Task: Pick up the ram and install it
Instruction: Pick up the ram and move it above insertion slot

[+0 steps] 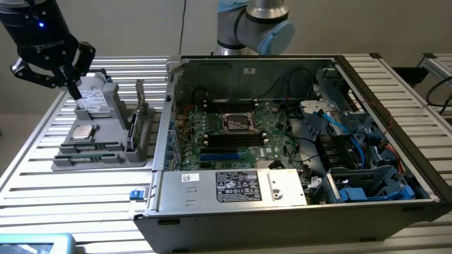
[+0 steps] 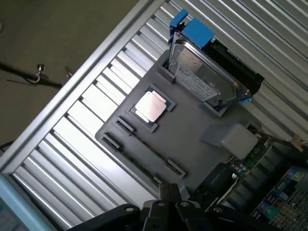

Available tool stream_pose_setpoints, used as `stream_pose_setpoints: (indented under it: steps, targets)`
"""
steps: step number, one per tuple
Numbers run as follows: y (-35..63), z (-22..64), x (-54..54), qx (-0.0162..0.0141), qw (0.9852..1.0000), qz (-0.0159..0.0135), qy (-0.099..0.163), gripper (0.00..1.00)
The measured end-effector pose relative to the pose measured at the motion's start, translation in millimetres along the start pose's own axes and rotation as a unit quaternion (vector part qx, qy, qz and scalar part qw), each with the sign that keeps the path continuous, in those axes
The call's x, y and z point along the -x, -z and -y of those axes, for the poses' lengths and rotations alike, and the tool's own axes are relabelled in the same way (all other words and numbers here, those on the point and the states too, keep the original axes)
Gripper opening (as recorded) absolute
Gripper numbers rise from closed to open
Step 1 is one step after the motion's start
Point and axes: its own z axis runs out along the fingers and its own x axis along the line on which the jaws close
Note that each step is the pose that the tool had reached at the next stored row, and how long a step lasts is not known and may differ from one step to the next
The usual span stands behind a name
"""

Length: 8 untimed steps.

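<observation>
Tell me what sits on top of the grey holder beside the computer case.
On the grey holder: a hard drive with a blue bracket, a square silver processor, and a green ram stick in a front slot. The claw hides part of the drive.

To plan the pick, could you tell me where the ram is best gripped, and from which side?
The ram appears to stand on its long edge in the raised holder of the grey tray, beside the computer case. Come straight down from above and pinch its free top edge mid-length, across the thin flat faces; the holder walls cover its lower part.
</observation>
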Motion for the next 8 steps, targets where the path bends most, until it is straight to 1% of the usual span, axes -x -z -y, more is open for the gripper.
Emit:
stream_pose_setpoints:
  steps: [2,4,6,8]
  targets:
    - [0.0,0.0,0.0,-0.0001,0.9998,-0.0007,0.018,0.11]
    - [0.0,0.0,0.0,-0.0002,0.9993,-0.0014,0.037,0.11]
    - [0.0,0.0,0.0,-0.0004,0.9985,-0.0022,0.054,0.11]
    - [0.0,0.0,0.0,-0.0005,0.9973,-0.0029,0.073,0.11]
